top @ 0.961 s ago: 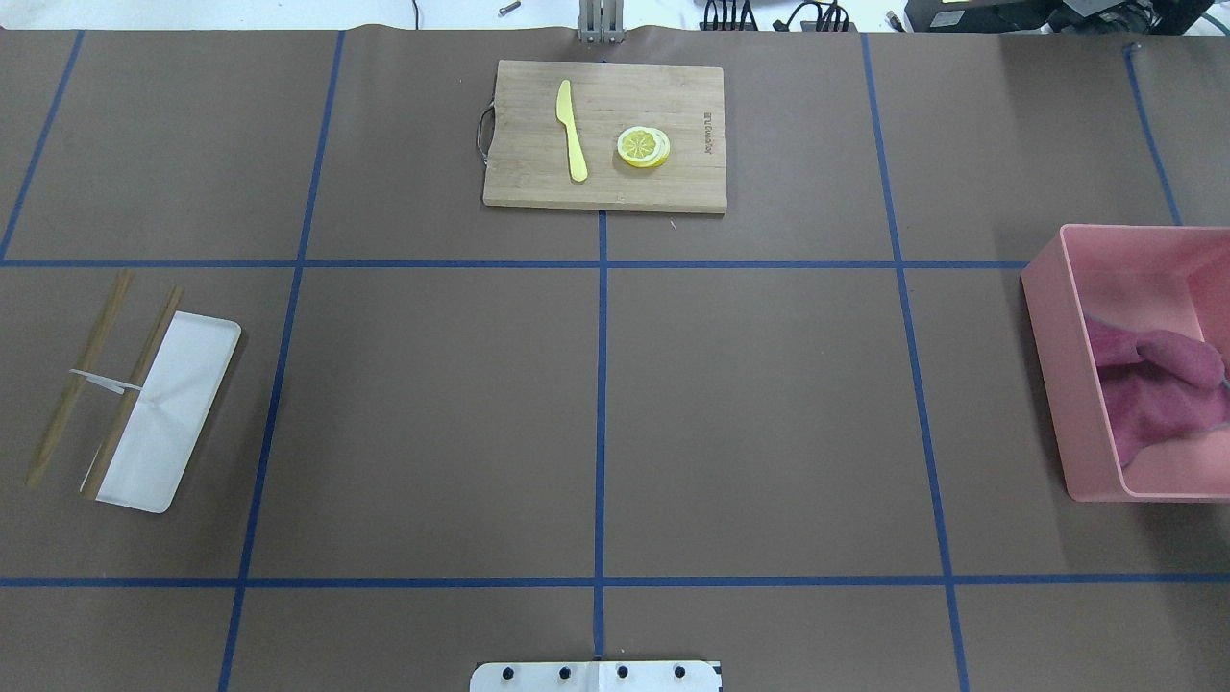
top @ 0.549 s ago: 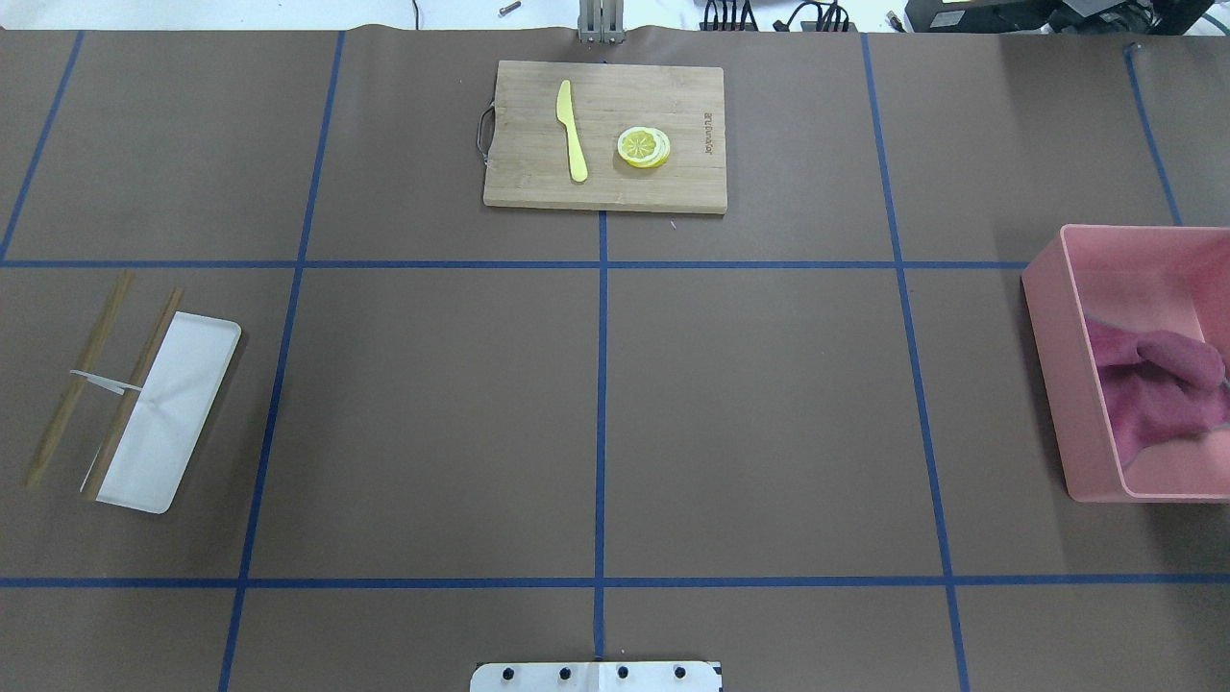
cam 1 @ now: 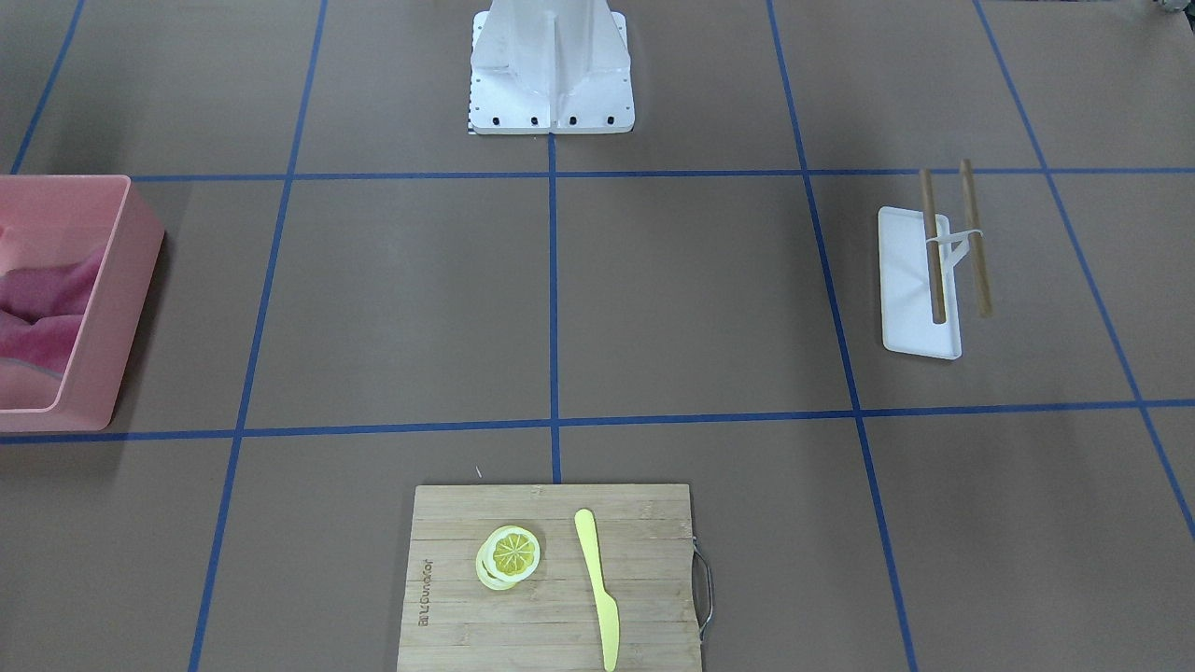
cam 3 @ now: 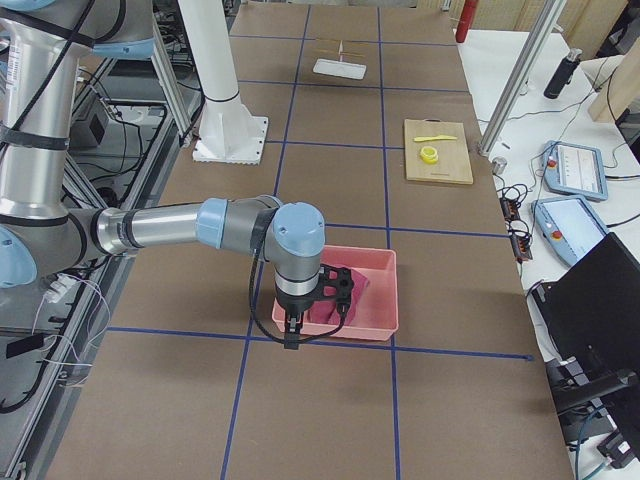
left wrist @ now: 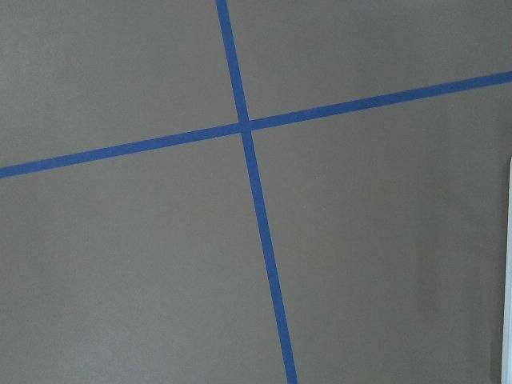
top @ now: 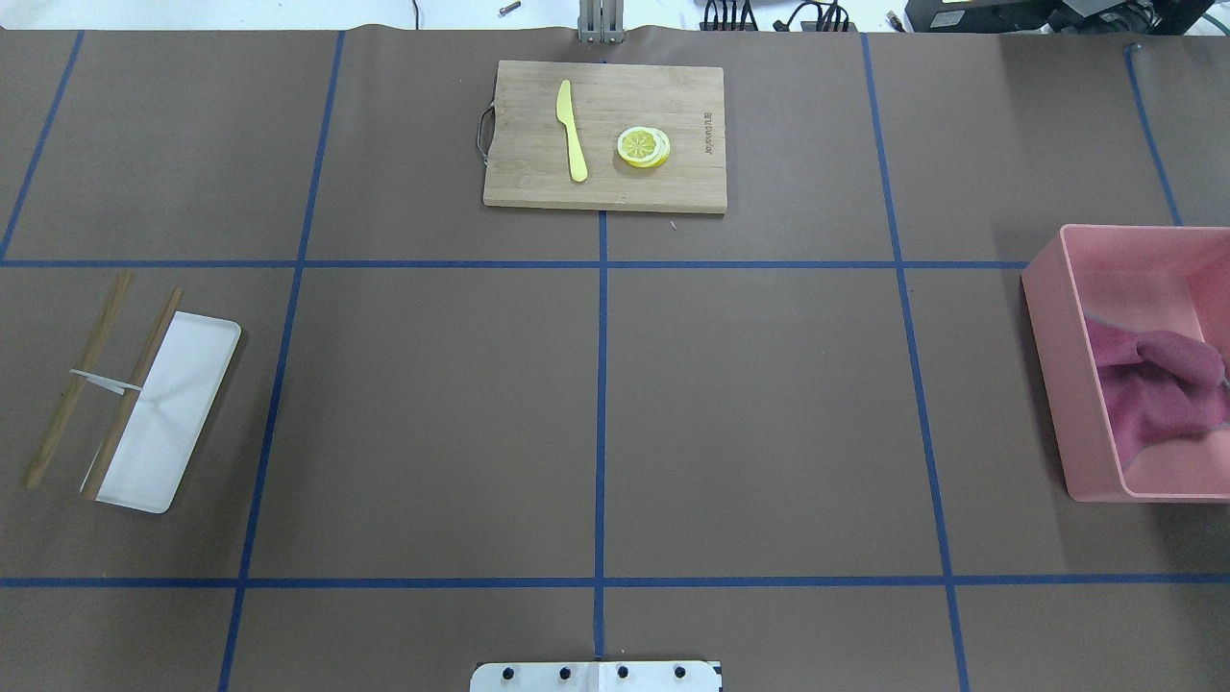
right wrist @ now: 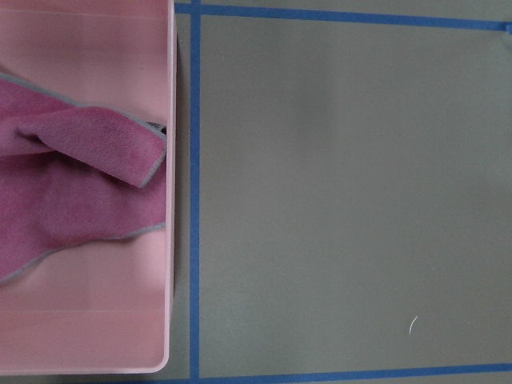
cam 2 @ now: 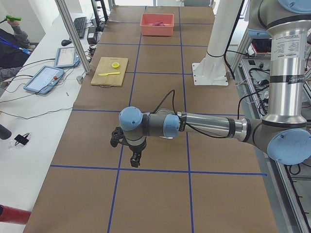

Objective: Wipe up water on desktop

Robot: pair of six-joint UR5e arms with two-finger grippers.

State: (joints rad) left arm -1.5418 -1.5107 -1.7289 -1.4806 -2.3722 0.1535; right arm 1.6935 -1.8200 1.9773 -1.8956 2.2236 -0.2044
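- The counter, brown with blue tape lines, is carrying everything; the cutting board is sitting at its far middle edge.
- A yellow knife and lemon slices are lying on the board, apart.
- A pink bin is standing well to the robot's right of the board, with a magenta cloth lying crumpled inside it.
- A white tray is lying well to the board's left.
- The right fingers are hanging over the bin's edge; spread or pressed together, I cannot tell.
- The left fingers are hanging above bare counter, well left of the board; their state I cannot tell.
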